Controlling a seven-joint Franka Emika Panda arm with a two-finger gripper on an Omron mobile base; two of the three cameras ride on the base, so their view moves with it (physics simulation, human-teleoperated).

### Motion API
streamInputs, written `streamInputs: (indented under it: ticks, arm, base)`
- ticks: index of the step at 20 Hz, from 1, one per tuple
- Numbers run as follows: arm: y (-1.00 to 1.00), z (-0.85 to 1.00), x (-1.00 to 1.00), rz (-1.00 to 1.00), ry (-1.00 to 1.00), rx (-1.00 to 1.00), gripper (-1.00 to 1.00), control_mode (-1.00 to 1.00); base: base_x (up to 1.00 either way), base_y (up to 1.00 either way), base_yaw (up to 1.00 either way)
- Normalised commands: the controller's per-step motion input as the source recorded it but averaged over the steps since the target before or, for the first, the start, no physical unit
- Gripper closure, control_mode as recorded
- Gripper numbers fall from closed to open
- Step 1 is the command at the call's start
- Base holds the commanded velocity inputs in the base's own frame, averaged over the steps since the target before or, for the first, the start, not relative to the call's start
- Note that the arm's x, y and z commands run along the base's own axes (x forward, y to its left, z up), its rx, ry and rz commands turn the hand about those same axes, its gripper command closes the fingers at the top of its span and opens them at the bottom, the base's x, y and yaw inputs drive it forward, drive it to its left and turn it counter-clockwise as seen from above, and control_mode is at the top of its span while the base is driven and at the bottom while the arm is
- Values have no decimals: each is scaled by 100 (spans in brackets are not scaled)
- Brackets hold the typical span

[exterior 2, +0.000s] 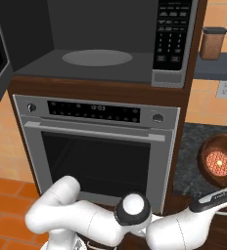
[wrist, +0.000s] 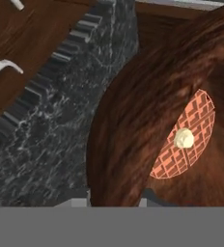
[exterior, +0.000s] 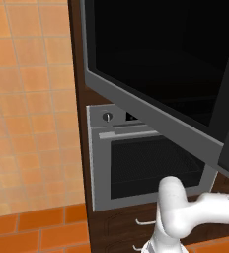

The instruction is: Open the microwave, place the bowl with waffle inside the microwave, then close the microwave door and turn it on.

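Reaching: hand goes low for the wooden bowl (wrist: 147, 120); waffle (wrist: 186, 140) w/ a pale butter dab sits inside
Bowl spot: on the dark stone counter (wrist: 46, 140), right of the oven (exterior 2: 98, 146); big and close under the hand cam
Gripper: tips hidden at the bottom edge; can't tell how wide it is or if it grips the rim
How to do it well: pinch the near rim, lift level so the waffle stays in, go slow
Microwave (exterior 2: 101, 44): above the oven; microwave door (exterior: 156, 79) swung wide; round tray bare, ready for the bowl
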Motion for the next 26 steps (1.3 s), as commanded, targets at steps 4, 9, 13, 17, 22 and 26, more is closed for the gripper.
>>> streamInputs:
  ticks: [4, 9, 13, 17, 22, 26]
  arm:
    - [0, 98, -78, 50, -25, -42, 100, -100]
    - [34, 89, -98, 39, -12, -29, 100, -100]
    - [73, 76, -100, 31, -3, -17, 100, -100]
    - [100, 42, -85, 31, 0, -15, 100, -100]
    - [100, 87, -47, 22, 0, -3, 100, -100]
    - [100, 100, 0, 9, 8, 0, 100, -100]
  base:
    - [0, 0, 0]
    - [0, 0, 0]
    - [0, 0, 0]
    - [0, 0, 0]
    - [0, 0, 0]
    - [0, 0, 0]
